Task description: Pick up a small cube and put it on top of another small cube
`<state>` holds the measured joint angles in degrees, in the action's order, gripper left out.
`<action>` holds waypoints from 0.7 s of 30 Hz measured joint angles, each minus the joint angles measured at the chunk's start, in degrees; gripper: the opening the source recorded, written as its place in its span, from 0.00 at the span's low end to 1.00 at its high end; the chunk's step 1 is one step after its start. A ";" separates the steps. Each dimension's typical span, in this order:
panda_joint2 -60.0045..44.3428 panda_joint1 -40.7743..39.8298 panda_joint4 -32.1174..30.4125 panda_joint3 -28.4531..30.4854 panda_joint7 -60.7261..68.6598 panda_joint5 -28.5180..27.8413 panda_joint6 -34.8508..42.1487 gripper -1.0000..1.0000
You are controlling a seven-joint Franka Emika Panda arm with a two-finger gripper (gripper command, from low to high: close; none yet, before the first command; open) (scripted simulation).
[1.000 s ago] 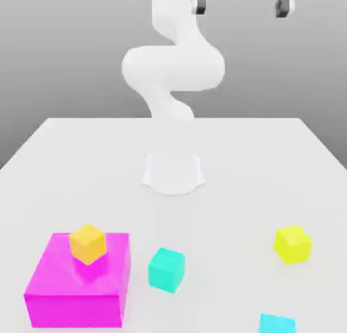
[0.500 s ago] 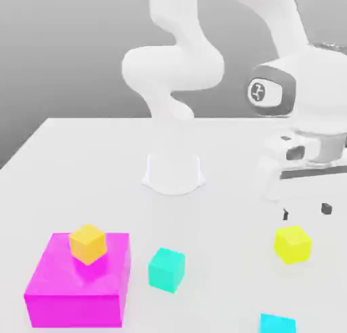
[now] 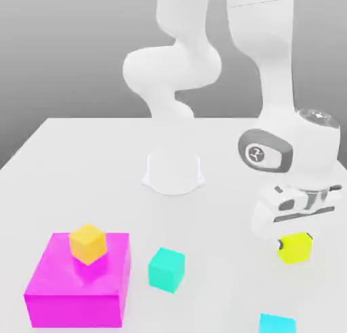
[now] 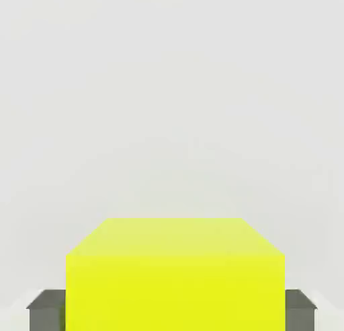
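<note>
The yellow cube [image 4: 175, 292] is gripped by the hand [image 3: 295, 245], with a dark pad [image 4: 48, 311] pressed to each of two opposite faces. It is seen low at the tabletop [image 3: 217, 223], toward the exterior view's right. The grip should be kept firm and level, and the cube lifted straight up before any sideways travel. Well apart, a teal cube [image 3: 167, 270] and an orange cube [image 3: 88, 243] on a magenta block [image 3: 78, 310] are to be cleared with height; which cube is meant as support cannot be told.
</note>
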<state>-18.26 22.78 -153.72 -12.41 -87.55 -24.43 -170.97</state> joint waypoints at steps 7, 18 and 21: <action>4.78 -4.90 -1.09 -6.27 4.49 6.01 3.49 0.00; 19.32 -20.88 -4.74 -5.84 15.64 21.42 14.12 0.00; 23.18 -26.28 -5.76 -1.91 17.27 23.99 16.76 0.00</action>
<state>4.92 -3.50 -159.49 -14.32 -70.29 -0.44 -154.21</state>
